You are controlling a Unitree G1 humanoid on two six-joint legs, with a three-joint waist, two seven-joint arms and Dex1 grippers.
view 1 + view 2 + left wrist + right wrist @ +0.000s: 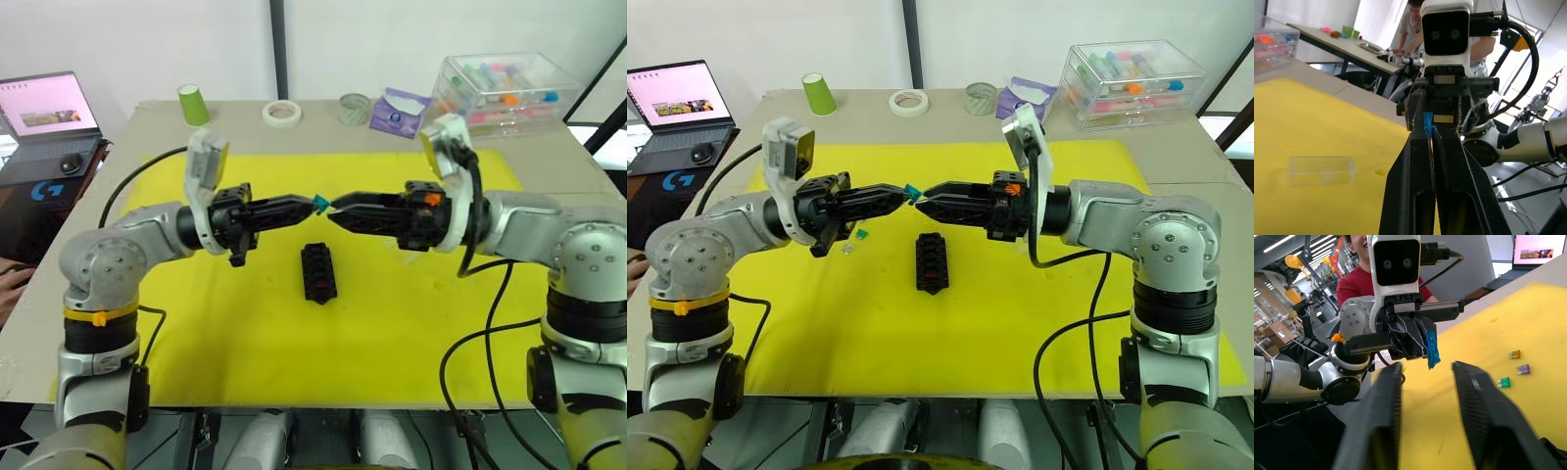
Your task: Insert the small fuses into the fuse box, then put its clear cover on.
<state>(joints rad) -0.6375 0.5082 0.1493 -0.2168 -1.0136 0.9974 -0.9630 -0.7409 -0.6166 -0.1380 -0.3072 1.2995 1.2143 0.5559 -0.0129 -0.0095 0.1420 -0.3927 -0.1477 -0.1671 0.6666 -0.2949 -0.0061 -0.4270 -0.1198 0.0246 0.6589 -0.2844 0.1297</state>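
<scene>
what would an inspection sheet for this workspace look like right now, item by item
surface: yellow foam mat on a grey table.
job's things: black rectangular fuse box at mid-mat; small blue blade fuse held in the air above it; green, purple and olive fuses loose on the mat; clear rectangular cover lying on the mat, off the box.
clutter: green paper cup, tape roll, large clear storage case.
grippers: left gripper shut on the blue fuse; right gripper open, fingertips at the fuse.
cables: black cables trail from both arms.
surroundings: open laptop; a person at the left side of the table.
</scene>
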